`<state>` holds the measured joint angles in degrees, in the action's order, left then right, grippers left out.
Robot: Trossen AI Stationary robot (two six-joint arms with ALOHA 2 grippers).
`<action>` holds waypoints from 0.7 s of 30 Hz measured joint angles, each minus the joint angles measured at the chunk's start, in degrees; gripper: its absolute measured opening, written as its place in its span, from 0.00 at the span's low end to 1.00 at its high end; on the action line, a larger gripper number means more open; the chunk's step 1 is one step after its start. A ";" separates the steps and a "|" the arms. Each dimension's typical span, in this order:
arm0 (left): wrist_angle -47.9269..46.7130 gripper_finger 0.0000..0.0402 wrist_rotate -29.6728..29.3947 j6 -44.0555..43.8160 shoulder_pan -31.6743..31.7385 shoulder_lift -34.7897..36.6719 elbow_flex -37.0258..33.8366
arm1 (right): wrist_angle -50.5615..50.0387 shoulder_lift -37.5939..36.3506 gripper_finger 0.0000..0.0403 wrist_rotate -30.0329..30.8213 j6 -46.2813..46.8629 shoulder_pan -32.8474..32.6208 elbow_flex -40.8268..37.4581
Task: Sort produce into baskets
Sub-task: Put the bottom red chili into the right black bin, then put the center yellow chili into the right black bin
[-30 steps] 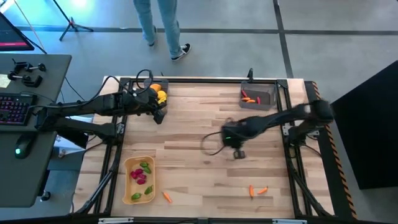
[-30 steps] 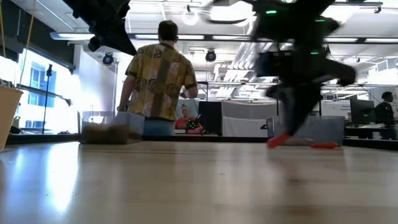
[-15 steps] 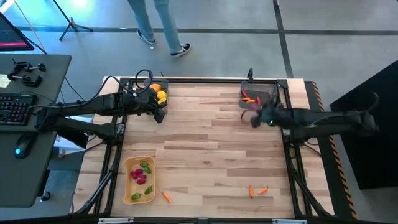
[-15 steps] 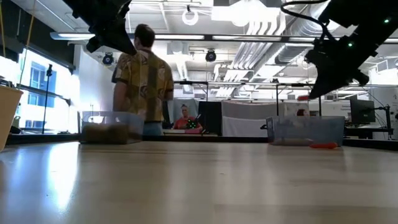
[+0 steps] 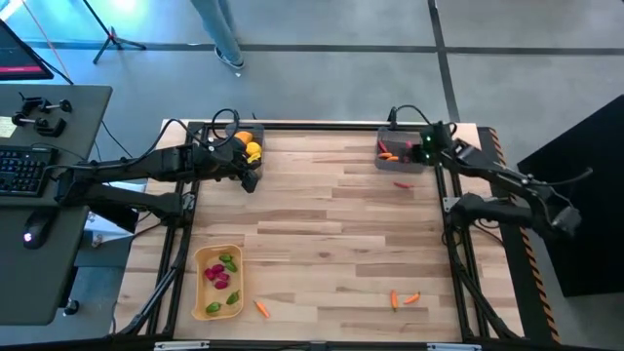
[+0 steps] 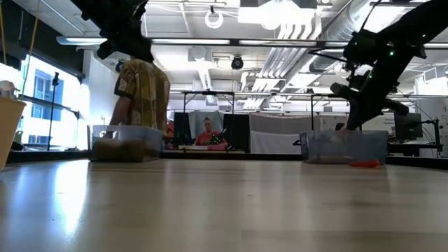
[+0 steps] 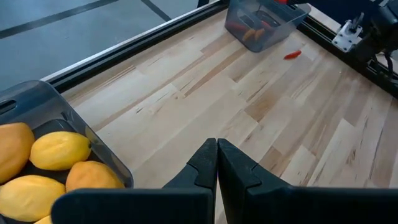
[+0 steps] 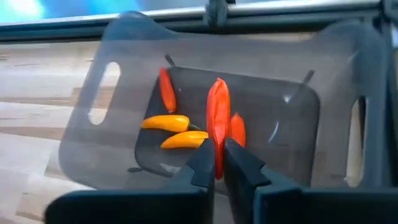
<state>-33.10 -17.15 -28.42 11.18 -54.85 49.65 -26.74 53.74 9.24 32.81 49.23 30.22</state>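
A: Going left to right across the counter: at about seven o'clock sits the tan tray with green and magenta pieces, and a loose orange piece lies just beside it. At about eleven o'clock the left gripper hangs beside the dark bin of yellow fruit, jaws pressed together on nothing.

B: And the right side?

A: At one o'clock the right gripper hovers over the far grey bin, jaws clamped on a slim red chilli that points down into it. Yellow-orange peppers and other red ones already lie inside.

B: What could go wrong?

A: The chilli is long and pinched near one end. If the jaws part while it is off the bin's middle, it could tip over the wall. One small red piece already lies on the counter just outside that bin, at about two o'clock.

B: Anything else?

A: Two orange pieces wait at about five o'clock. They are small and lie close together, so a grasp could nudge one away.
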 joint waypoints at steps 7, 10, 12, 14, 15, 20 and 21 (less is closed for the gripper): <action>-0.02 0.00 0.02 3.46 0.02 0.00 0.00 | 0.72 2.55 0.31 -2.97 -3.48 1.42 5.06; -0.02 0.00 0.04 4.99 0.02 0.00 0.00 | -3.61 2.56 0.43 -0.76 -4.72 1.55 8.97; -0.02 0.00 0.02 5.01 0.02 0.00 0.00 | -7.09 2.52 0.48 -1.03 -4.64 2.09 11.76; -0.04 0.00 0.04 5.03 0.02 0.00 0.00 | -8.97 2.19 0.52 -4.41 -4.15 2.06 14.85; -0.04 0.00 0.02 5.03 0.02 0.00 0.00 | -9.03 2.05 0.52 -7.25 -3.67 1.57 16.21; 0.01 0.00 0.03 5.31 0.07 0.00 0.00 | -8.83 2.10 0.52 -23.81 4.42 -6.34 19.35; 0.05 0.00 0.04 5.98 0.05 0.00 -0.02 | -9.10 2.10 0.51 -26.63 6.97 -9.36 19.35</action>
<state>-33.05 -17.10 -22.45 11.23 -54.85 49.63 -35.84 55.83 -17.38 39.79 39.87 49.56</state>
